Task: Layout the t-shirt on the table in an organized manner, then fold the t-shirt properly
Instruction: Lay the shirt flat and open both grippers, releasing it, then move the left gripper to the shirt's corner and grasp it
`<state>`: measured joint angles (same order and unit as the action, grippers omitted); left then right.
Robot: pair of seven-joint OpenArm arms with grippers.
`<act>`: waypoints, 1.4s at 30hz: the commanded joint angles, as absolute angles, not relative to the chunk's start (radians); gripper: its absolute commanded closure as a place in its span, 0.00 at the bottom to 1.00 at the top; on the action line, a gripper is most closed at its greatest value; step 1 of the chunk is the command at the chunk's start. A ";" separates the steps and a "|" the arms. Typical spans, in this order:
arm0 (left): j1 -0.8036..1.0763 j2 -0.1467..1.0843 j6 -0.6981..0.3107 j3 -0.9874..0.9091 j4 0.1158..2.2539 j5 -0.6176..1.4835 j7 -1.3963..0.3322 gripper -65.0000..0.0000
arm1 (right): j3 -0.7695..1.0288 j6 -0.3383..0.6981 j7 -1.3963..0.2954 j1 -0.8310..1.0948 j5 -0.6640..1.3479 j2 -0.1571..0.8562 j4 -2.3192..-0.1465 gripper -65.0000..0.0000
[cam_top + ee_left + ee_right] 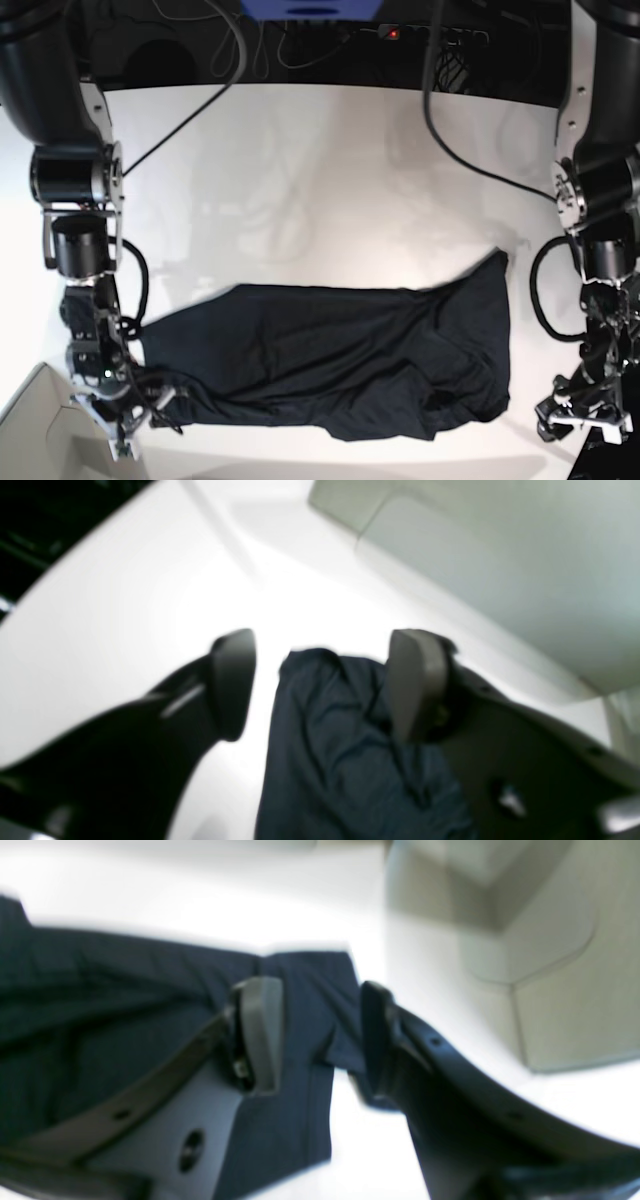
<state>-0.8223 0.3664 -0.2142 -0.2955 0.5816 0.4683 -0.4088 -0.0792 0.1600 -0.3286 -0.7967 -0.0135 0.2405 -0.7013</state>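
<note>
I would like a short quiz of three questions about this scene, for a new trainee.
1. True or false: the t-shirt lies neatly folded on the table.
2. Which stands by the table's corner near the right pincer: A) a cardboard box, B) a bottle, C) a basket?
3. Fill in: the left pincer has its jaws ____.

Key:
1. False; it lies spread out and wrinkled.
2. A, the cardboard box.
3. Open, with nothing between them.

The far half of the surface [330, 160] lies open, while the black t-shirt [340, 365] spreads along its near edge, a cardboard box [40, 430] crowding the near-left corner.
</note>
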 commanded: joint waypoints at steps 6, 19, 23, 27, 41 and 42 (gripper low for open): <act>-0.621 0.390 -0.217 -0.378 0.888 0.556 -0.493 0.32 | -0.064 0.156 -0.305 -0.723 -0.005 0.274 -0.835 0.57; -0.120 0.211 -0.223 -0.513 1.245 0.604 -0.567 0.32 | 0.087 0.156 -0.374 -0.197 -0.005 0.200 -1.537 0.50; -0.113 0.191 -0.223 -0.495 1.241 0.602 -0.570 0.32 | 0.113 0.156 -0.374 -0.074 -0.005 0.162 -1.653 0.50; -0.114 0.197 -0.222 -0.398 1.233 0.602 -0.567 0.32 | 0.114 0.156 -0.378 0.047 -0.005 0.140 -1.758 0.50; -0.127 0.186 -0.216 -0.289 1.241 0.486 -0.567 0.32 | 0.154 0.156 -0.371 0.329 -0.004 0.097 -1.956 0.50; -0.125 0.186 -0.216 -0.295 1.245 0.487 -0.567 0.32 | 0.162 0.156 -0.371 0.337 -0.002 0.096 -1.956 0.50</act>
